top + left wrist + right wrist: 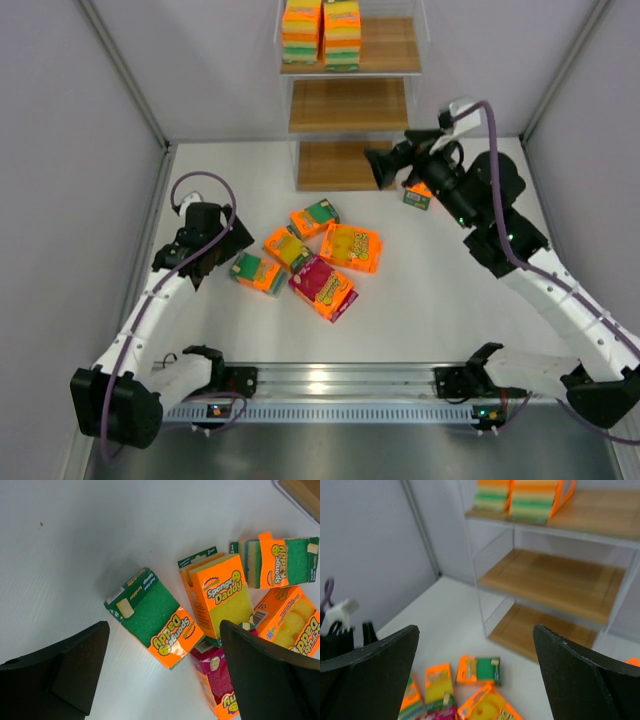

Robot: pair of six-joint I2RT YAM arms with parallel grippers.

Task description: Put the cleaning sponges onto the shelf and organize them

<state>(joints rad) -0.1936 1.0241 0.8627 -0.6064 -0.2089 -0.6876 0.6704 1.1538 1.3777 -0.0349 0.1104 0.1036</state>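
The left gripper (164,626) stands wide and empty above a green pack (150,612). The right gripper (476,630), equally wide and empty, faces the shelf (555,582). White table (430,290), grey walls (60,120). More sponges (322,32) are stacked on the top board (390,45). The yellow pack (225,592) reads "Sponge Daddy".

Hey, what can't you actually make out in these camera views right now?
Top external: the pack beside the right arm is mostly covered by that arm.
Left wrist: the magenta pack is partly behind a finger of the left hand.
Top external and right wrist: the stacked packs on the shelf top board are cut by the upper edge, so their number is unclear.
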